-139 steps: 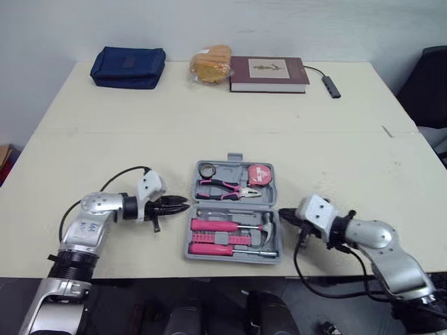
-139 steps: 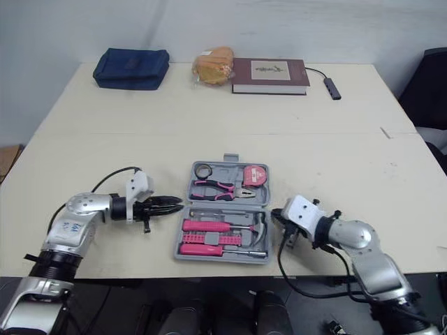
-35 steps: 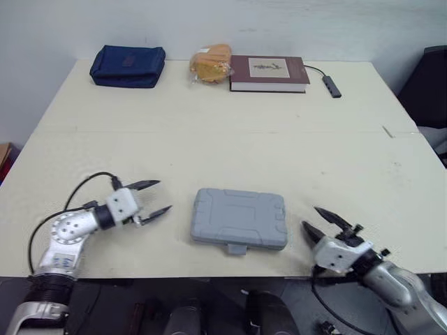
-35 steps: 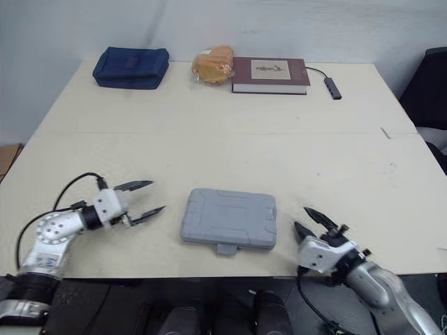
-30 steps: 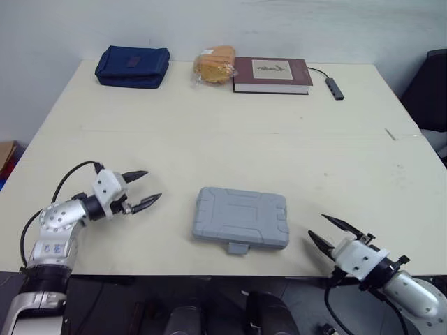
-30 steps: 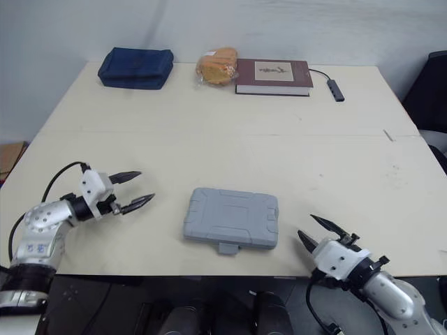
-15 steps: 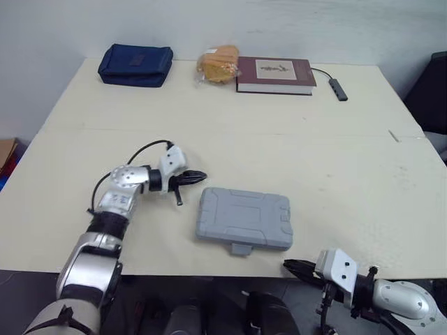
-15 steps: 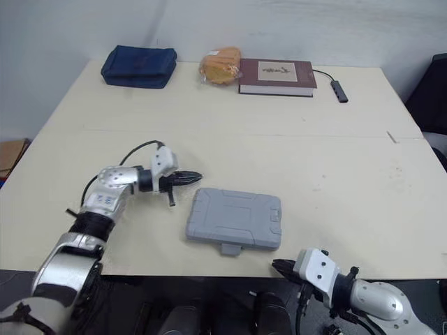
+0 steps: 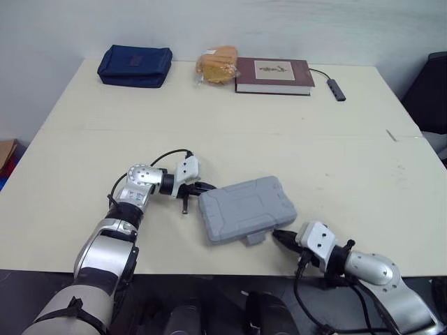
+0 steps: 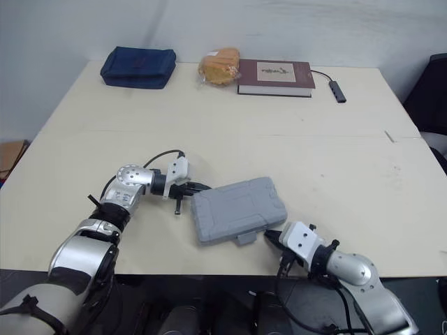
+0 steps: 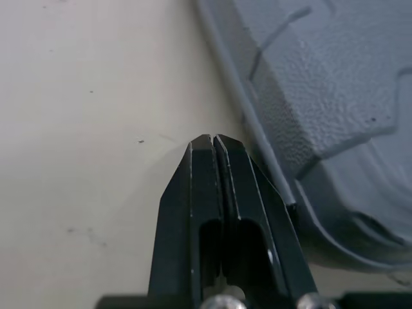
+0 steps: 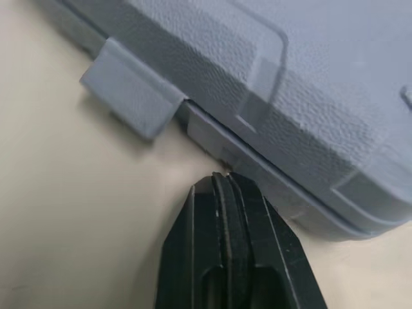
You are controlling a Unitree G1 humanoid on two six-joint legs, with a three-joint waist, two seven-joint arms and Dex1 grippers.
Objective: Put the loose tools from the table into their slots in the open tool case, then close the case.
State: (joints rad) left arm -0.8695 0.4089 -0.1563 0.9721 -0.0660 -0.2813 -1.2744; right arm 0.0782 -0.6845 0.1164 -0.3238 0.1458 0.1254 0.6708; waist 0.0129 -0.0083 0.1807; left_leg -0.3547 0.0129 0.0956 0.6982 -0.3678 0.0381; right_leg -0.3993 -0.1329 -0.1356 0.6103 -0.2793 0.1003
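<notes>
From the head camera, the tool case (image 9: 246,209) lies shut on the desk (image 9: 335,160), near the middle of the front edge. It sits askew, with its left end turned toward the front edge. Its latch tab (image 9: 255,238) sticks out on the side facing the front edge. The left gripper (image 9: 207,187) lies low on the desk at the case's left end, its black fingers pressed together and their tips at the case's rim. The right gripper (image 9: 277,237) reaches in from the front right corner, fingers also drawn together, its tips just beside the latch tab. Along the far edge stand a blue pouch (image 9: 135,65) toward the far left corner, a bag of bread (image 9: 216,63), a dark red book (image 9: 272,75) and a small dark adapter (image 9: 336,88) on a cable.

In the left wrist view, the two fingers (image 11: 193,193) meet with no gap and hold nothing. The case's grey rim runs close along one finger; I cannot tell whether they touch.

In the right wrist view, the fingers (image 12: 206,232) are likewise pinched together and empty. Their tips sit right at the case's lower rim, beside the latch tab, which hangs down over the seam.
</notes>
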